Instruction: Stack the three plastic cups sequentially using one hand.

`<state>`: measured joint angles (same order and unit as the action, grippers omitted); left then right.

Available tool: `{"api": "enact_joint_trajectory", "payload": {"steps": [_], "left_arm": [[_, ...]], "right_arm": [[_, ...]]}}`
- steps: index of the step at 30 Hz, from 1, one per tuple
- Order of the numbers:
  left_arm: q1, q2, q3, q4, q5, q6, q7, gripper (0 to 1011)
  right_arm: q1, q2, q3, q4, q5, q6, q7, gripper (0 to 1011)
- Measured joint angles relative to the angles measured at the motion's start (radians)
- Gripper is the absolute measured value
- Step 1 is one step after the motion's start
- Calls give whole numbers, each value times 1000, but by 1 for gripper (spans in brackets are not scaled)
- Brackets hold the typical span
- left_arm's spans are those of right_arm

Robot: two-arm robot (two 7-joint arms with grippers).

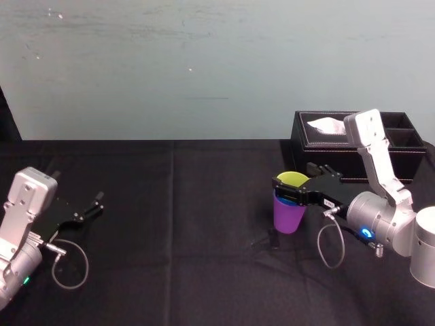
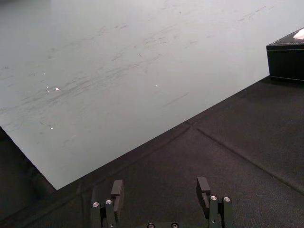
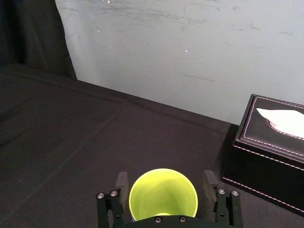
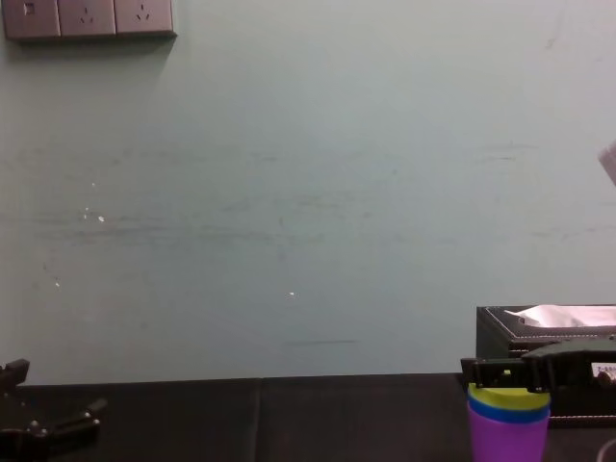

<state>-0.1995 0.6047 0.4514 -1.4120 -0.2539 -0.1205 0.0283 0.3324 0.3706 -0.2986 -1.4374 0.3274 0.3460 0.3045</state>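
Observation:
The three plastic cups stand nested on the black tablecloth at right of centre. The purple cup (image 1: 289,216) (image 4: 507,438) is at the bottom and the blue cup (image 1: 283,199) (image 4: 508,411) shows as a thin band. The yellow-green cup (image 1: 292,178) (image 3: 163,197) (image 4: 508,395) sits on top. My right gripper (image 1: 289,185) (image 3: 164,183) is open around the yellow-green cup's rim, with a finger (image 3: 210,182) on each side and a small gap showing. My left gripper (image 1: 92,204) (image 2: 160,190) rests open and empty at the table's left.
A black tissue box (image 1: 326,146) (image 3: 270,161) (image 2: 287,59) with white tissue stands close behind and to the right of the stack, with open compartments (image 1: 401,136) beside it. A pale wall runs along the table's far edge. Bare black cloth (image 1: 183,224) lies between the arms.

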Motion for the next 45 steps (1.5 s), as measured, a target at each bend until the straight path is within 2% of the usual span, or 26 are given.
{"api": "enact_joint_trajectory", "payload": {"steps": [19, 27, 37, 45], "left_arm": [[0, 0, 0, 0, 0, 0, 0, 1000], [0, 0, 0, 0, 0, 0, 0, 1000], [0, 0, 0, 0, 0, 0, 0, 1000], [0, 0, 0, 0, 0, 0, 0, 1000]], "right_arm": [[-1, 0, 0, -2, 0, -1, -2, 1003], [-31, 1, 14, -33, -4, -14, -14, 1003], [-157, 9, 84, -159, 21, -32, -64, 1003], [-245, 12, 132, -219, 45, -18, -97, 1003]]}}
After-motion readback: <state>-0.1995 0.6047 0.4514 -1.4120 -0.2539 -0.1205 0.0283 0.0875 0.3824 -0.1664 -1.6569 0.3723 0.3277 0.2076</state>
